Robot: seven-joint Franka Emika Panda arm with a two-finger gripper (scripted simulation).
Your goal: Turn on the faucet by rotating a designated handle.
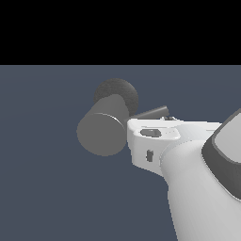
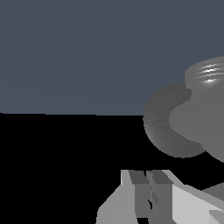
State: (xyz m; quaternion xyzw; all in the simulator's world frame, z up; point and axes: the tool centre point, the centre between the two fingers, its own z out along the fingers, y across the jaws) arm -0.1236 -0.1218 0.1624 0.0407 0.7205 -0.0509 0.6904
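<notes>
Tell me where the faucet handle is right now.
In the exterior view the handle sticks out toward that view's right from the faucet, just above the white gripper body pressed up beside the cylinder.

Exterior view close behind the arm, wrist view nearer, both facing the faucet (image 1: 104,127).

Dull grey faucet (image 1: 101,132), white arm (image 1: 197,188)

Flat slate-blue surface (image 1: 42,188) seen filling lower part of exterior frame, black band above. Faucet (image 1: 101,129) seen at frame centre against it; dark rough base (image 1: 120,89) behind. Contact with surface not discernible.
</notes>
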